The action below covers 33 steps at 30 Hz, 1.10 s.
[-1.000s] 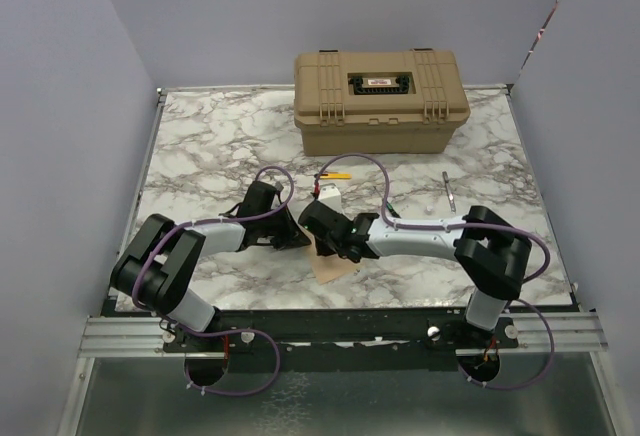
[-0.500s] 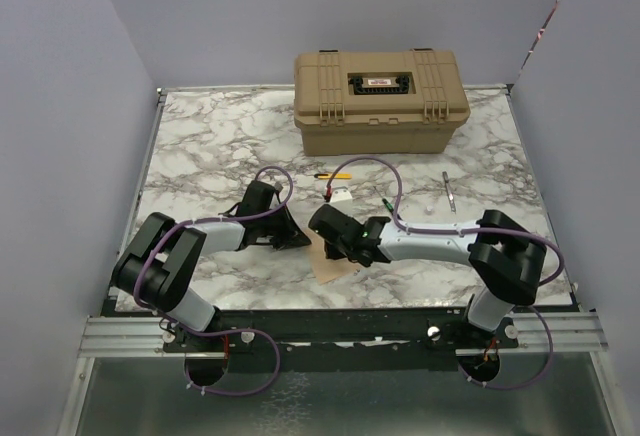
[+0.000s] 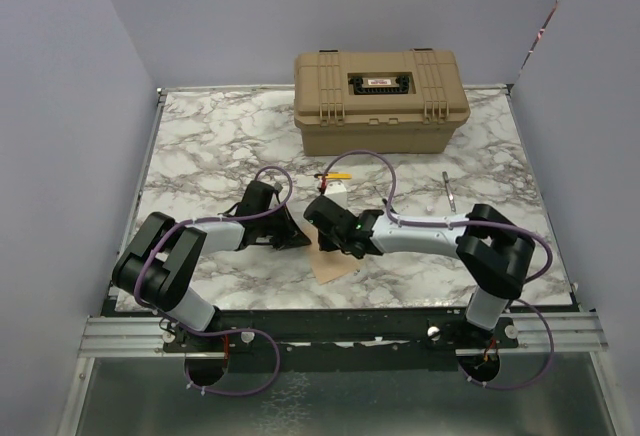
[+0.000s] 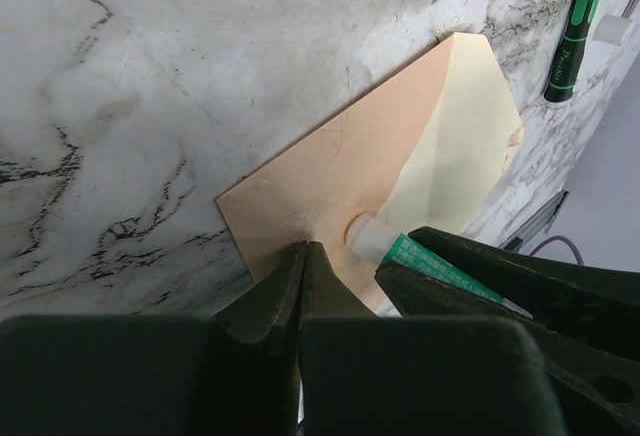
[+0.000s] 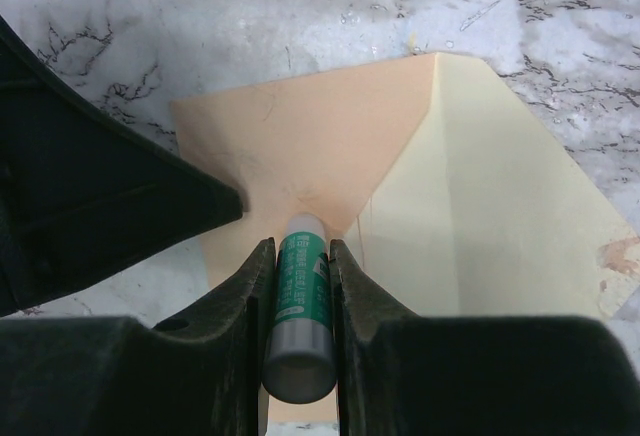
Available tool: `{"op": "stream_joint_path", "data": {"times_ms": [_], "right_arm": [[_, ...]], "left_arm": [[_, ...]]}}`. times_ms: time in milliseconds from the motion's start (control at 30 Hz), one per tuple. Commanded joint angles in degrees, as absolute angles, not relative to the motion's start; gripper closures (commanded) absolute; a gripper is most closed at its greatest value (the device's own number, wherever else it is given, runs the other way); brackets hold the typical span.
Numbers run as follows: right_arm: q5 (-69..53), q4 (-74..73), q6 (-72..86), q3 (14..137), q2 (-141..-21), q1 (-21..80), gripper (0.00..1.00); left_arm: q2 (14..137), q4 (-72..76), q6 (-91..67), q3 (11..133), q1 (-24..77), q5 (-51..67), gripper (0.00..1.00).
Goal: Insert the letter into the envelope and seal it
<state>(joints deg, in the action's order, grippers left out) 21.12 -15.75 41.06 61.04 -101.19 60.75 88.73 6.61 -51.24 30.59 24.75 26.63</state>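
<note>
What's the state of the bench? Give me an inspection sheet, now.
Surface: marble table, white with grey veins.
Job's things: envelope lies flat, flap open, pale yellow side up; letter not seen separately.
Clutter: tan toolbox at the back; yellow pen, metal tool, green-handled tool loose.
Grippers: left gripper shut, tips on envelope's edge; right gripper shut on glue stick.
Cables: purple cables loop over both arms.
Surroundings: plain grey walls.
</note>
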Motion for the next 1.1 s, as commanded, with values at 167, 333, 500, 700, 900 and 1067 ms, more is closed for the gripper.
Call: {"op": "stream_joint_path", "data": {"times_ms": [167, 333, 500, 700, 900, 1067], "right_arm": [[15.0, -24.1, 41.0, 53.4, -98.9, 63.3, 0.99], [15.8, -25.6, 41.7, 52.1, -97.0, 63.4, 0.99], [17.9, -25.5, 41.8, 54.1, -100.3, 63.4, 0.99], [20.6, -24.7, 43.1, 57.8, -104.6, 61.8, 0.99], [19.3, -25.8, 42.8, 57.5, -102.0, 61.9, 0.99], [17.6, -26.4, 43.9, 52.6, -98.1, 62.9, 0.99]], "left_arm": [[92.7, -1.5, -47.4, 27.4, 24.0, 17.3, 1.00], [92.6, -1.5, -47.5, 27.2, 24.0, 17.2, 1.00], [92.7, -1.4, -47.5, 27.2, 24.0, 17.2, 1.00], [92.5, -1.4, -47.5, 26.9, 24.0, 17.4, 1.00], [92.5, -1.4, -47.3, 27.0, 23.9, 17.4, 1.00], [92.4, -1.4, -47.3, 27.1, 23.9, 17.4, 1.00]]}}
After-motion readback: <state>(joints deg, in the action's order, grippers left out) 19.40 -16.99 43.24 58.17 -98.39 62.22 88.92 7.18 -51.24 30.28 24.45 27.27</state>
